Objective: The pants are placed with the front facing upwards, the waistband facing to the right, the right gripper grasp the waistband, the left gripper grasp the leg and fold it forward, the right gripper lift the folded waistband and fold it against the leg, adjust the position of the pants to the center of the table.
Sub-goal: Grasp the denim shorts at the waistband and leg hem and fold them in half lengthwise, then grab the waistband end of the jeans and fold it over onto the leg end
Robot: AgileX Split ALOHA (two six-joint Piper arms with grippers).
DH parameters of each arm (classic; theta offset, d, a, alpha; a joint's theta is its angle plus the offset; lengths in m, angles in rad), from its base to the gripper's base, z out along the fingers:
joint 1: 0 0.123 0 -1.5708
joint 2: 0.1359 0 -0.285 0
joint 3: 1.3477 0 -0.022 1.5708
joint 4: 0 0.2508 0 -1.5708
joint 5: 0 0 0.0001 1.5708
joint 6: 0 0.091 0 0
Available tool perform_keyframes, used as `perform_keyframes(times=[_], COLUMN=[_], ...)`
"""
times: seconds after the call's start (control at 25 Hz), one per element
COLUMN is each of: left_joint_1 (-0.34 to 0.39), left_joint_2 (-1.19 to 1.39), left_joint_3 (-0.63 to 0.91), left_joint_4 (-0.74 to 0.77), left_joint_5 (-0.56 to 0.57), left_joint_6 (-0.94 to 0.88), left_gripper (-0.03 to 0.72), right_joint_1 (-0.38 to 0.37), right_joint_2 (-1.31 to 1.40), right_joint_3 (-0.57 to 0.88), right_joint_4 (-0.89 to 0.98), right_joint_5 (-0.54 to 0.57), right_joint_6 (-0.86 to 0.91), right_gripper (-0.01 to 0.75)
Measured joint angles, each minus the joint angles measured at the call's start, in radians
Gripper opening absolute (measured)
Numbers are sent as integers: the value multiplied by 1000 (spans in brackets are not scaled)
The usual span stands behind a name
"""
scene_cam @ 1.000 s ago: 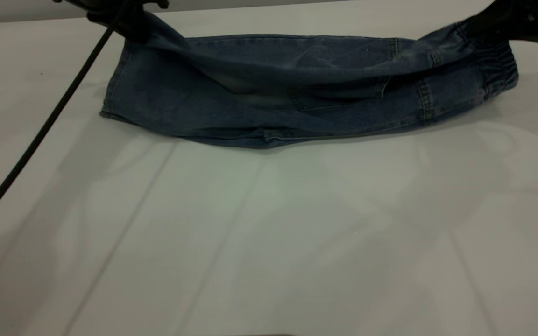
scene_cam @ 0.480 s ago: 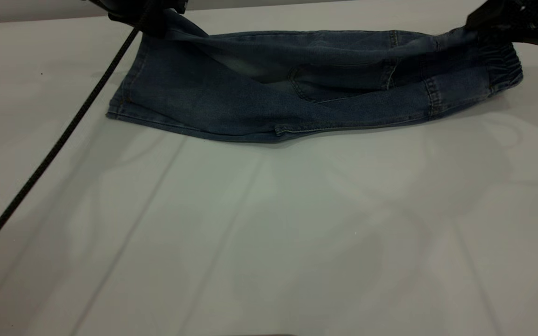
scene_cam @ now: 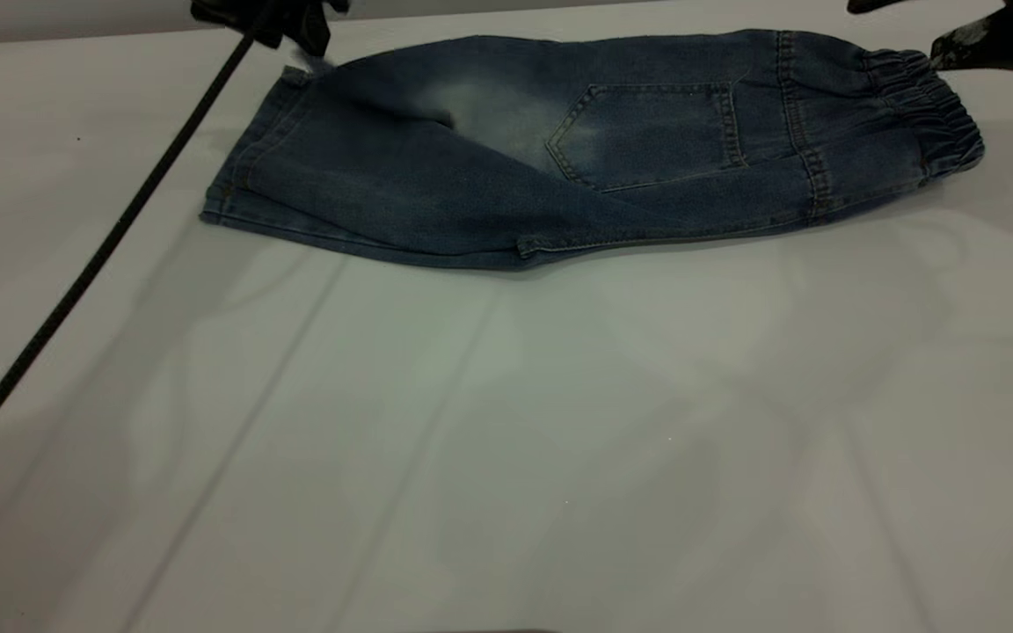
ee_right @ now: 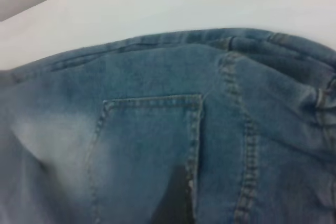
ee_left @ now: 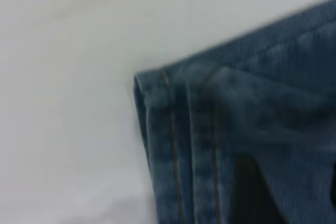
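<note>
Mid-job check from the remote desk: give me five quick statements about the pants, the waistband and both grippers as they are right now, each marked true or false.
1. The pants lie folded lengthwise on the table. True.
2. A back patch pocket faces up. True.
3. The waistband is at the exterior view's left end. False: it is at the right end.
4. The right gripper is pinching the waistband. False: it hangs just off the waistband, fingers apart.
5. The left gripper is at the waistband. False: it is by the leg hem's far corner.
</note>
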Motion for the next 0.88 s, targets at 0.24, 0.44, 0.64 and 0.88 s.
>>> perform_keyframes(times=[0.24,0.44,0.64,0.88], left_joint_1=[0,0,0,0], left_joint_2=[0,0,0,0], left_joint_3=[-125,-167,-173,-173], left_joint_4=[23,31,17,-26], left_joint_5=[228,491,592,610], left_joint_6=[2,74,142,150], left_gripper=[473,484,484,484], right_joint_1=[-38,-44,-44,-44], right_joint_2=[-27,-28,-17,26], right_joint_3=[-3,-3,-4,-5], right_joint_4=[-216,-443,-568,-554], right_joint_5=[145,249,253,150], right_joint_6=[278,521,646,652], right_gripper=[666,657,647,638])
